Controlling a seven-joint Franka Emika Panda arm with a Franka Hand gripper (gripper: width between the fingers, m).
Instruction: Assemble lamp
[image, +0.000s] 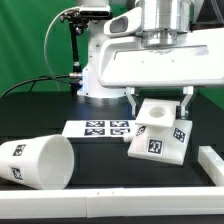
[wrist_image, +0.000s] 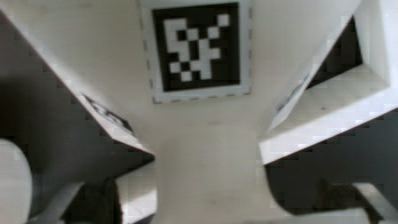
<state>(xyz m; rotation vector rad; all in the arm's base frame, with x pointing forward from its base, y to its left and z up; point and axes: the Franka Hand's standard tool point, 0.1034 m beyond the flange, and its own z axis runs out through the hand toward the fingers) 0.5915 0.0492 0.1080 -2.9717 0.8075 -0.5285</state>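
Shade (image: 38, 161) is seen nearest, tipped on its side on the surface (image: 110, 172), cut off at the exterior view's left. Base (image: 160, 135) is straddled by the end effector (image: 159, 104); contact can't be made out. Bulb mostly hidden behind the base.

marker board (image: 100, 128) flat on black table (image: 100, 160), white rail (image: 214, 165) nearby.

Shade (image: 38, 161) cut off; wrist view blurred.
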